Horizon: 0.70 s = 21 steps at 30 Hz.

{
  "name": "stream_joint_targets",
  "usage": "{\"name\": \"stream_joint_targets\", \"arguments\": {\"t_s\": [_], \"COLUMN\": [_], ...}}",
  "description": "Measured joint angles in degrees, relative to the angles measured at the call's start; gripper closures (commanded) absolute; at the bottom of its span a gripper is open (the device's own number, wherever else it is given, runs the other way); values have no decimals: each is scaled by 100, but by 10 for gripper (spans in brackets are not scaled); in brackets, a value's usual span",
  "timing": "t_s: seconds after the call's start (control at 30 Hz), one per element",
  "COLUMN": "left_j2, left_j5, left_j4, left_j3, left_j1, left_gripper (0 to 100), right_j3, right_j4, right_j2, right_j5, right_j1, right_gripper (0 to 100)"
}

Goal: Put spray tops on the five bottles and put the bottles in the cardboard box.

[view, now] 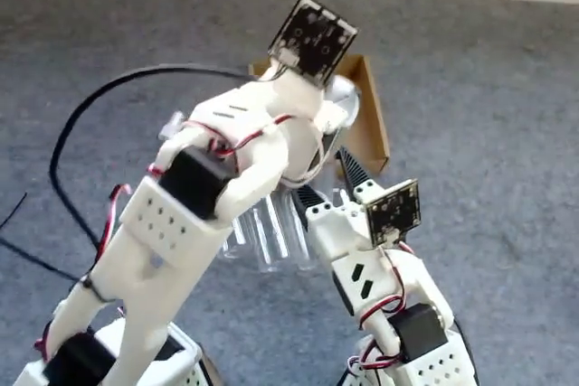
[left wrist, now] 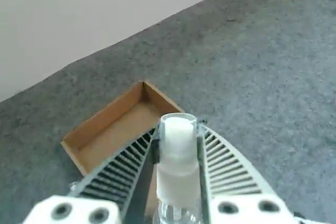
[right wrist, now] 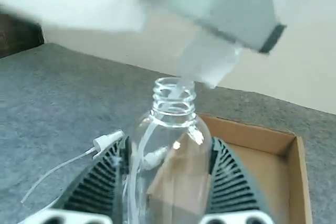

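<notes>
From above, the left arm (view: pixel 226 160) stretches to the near edge of the cardboard box (view: pixel 373 137). The right arm (view: pixel 380 277) ends just in front of the box, beside a cluster of spare bottles (view: pixel 267 237).

On the left wrist, the left claw (left wrist: pixel 178 129) is pinched narrow on a white spray top (left wrist: pixel 177 153), whose long axis runs along the fingers. The box lies beyond.

On the right wrist, the right claw (right wrist: pixel 169 148) grips a clear bottle (right wrist: pixel 170 177) in front of the box. The bottle stands upright with its open neck up, and the held spray top tilts down to its mouth. A loose spray top (right wrist: pixel 105 141) lies on the carpet (right wrist: pixel 58 98) beside the bottle.
</notes>
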State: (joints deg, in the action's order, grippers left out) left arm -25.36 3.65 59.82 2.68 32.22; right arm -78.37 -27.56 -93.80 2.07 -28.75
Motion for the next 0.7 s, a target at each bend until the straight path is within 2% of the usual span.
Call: {"name": "stream_joint_targets", "arguments": {"t_s": [0.17, 0.4, 0.7], "left_j2": [-686, -1108, -1020], "left_j5": [26, 26, -79], "left_j4": [0, 0, 0], "left_j3": [756, 1064, -360], "left_j1": [-53, -132, -167], "left_gripper": [845, 842, 847], "right_j3": [0, 0, 0], "right_j4": [0, 0, 0], "right_j2": [-9, -9, -9], "right_j5": [0, 9, 9], "right_j1": [-9, 0, -9], "right_gripper": [995, 995, 995]}}
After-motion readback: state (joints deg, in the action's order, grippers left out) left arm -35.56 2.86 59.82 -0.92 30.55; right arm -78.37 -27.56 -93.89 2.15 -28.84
